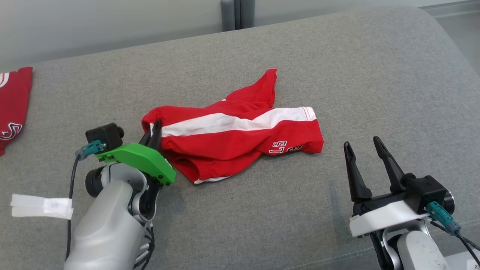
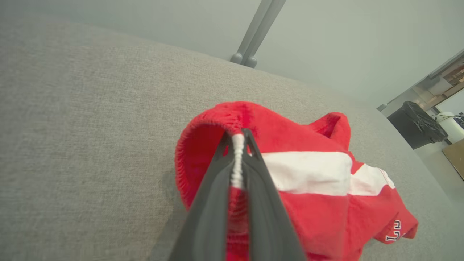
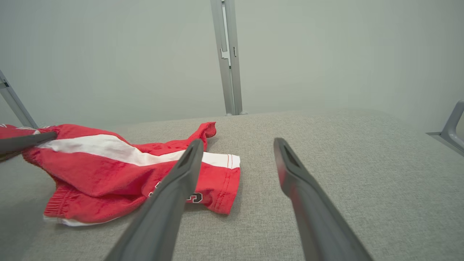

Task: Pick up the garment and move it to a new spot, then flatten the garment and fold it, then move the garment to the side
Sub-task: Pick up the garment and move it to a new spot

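L forearm (image 1: 108, 225), pale grey w/ a green mount (image 1: 138, 159), sat lowest in the head view. At its end the L gripper (image 1: 153, 131) was pinched tight on the garment (image 1: 232, 142), at the elastic waistband on the garment's left end. Left wrist view agreed: both dark fingers (image 2: 214, 203) pressed together w/ a gathered bit of white-and-red waistband squeezed btwn them, tips just under the red rim.

Garment = red shorts w/ a broad white stripe down the side & white lettering near one leg hem. It lay crumpled abt mid-surface on the grey fabric surface (image 1: 300, 67). One red leg end pointed toward the far edge; the other leg ran out to the right. Waistband end looked slightly raised where gripped; the rest of the cloth touched the surface.

R gripper (image 1: 362, 142) was low right in the head view, fingers spread wide apart, nothing btwn them, apart from the garment's right hem. Right wrist view had its two fingers apart over bare grey fabric, garment off to that view's left, lettered leg hem partly behind one finger.

Other bits: a second red cloth (image 1: 15, 101) at the surface's far left edge, well apart from the garment. A white tape strip (image 1: 41, 206) lay near the L forearm. A grey post (image 1: 237, 15) stood behind the surface, & a black bin (image 2: 417, 125) was in the room beyond.
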